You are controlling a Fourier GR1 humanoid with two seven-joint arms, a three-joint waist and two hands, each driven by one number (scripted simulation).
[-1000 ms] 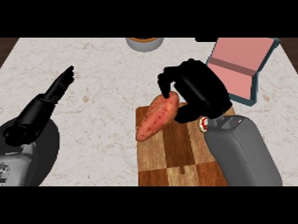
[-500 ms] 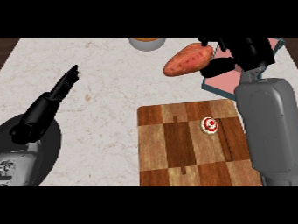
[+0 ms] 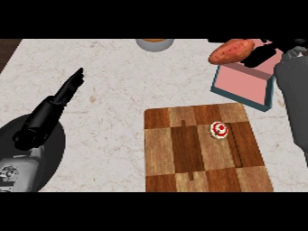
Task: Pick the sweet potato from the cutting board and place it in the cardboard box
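Bright, even light falls across the pale counter (image 3: 129, 81).

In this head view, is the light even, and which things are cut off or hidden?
Head view: even light, no glare on the counter; the round container at the top edge is cut off; the sweet potato hides part of the right hand by the cardboard box.

Potato (image 3: 231, 50) is off the board (image 3: 196, 153). 1 s ago the right hand (image 3: 264, 55) gripped it at the board's far left. 0.5 s ago it was up, left of the box (image 3: 244, 82). Now it shows at the box's far left corner. Right forearm (image 3: 303, 103) has shifted right, uncovering more of the box.
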